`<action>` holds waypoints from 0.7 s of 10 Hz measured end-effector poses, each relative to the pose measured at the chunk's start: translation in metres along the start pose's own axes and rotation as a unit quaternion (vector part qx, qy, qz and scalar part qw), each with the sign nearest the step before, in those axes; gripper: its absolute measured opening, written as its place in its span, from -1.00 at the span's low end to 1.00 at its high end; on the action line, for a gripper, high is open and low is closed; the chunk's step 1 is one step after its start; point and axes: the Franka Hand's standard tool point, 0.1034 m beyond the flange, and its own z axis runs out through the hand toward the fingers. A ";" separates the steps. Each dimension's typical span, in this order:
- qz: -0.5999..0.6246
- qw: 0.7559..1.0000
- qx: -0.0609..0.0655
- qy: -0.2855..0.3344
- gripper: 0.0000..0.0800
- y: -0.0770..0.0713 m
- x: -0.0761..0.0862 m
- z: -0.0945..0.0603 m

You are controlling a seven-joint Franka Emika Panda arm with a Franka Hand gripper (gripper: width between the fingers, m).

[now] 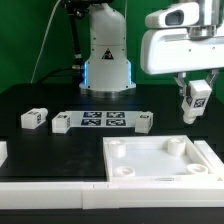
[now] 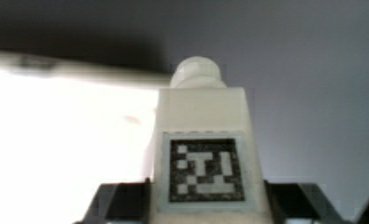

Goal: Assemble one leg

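Note:
My gripper (image 1: 197,97) is shut on a leg (image 1: 196,101), a small white oblong block with a black-and-white tag, and holds it upright in the air near the far right corner of the large white square panel (image 1: 160,160). In the wrist view the leg (image 2: 206,130) stands between the dark fingers (image 2: 124,200), tag facing the camera, its threaded tip pointing away over the black table, just past the white panel's edge. Other legs lie on the black table: one at the exterior view's left (image 1: 34,118), one beside the marker board (image 1: 61,124), one at its right end (image 1: 144,122).
The marker board (image 1: 102,122) lies on the table in the middle. The panel has round sockets at its corners (image 1: 175,145). A white base block (image 1: 108,70) of the arm stands at the back. A white ledge (image 1: 50,188) runs along the front.

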 end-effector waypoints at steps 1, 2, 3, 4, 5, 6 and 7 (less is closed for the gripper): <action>-0.002 1.000 0.000 0.003 -0.27 0.004 0.007 -0.002; -0.004 1.000 0.000 0.002 -0.27 0.003 0.006 -0.001; -0.004 1.000 0.001 0.001 -0.27 0.002 0.005 0.000; -0.004 1.000 0.001 0.001 -0.27 0.003 0.005 0.000; -0.004 1.000 0.001 0.001 -0.27 0.003 0.005 0.000; -0.012 1.000 0.000 0.002 -0.27 0.005 0.008 0.001; -0.028 1.000 0.000 0.008 -0.27 0.014 0.024 0.004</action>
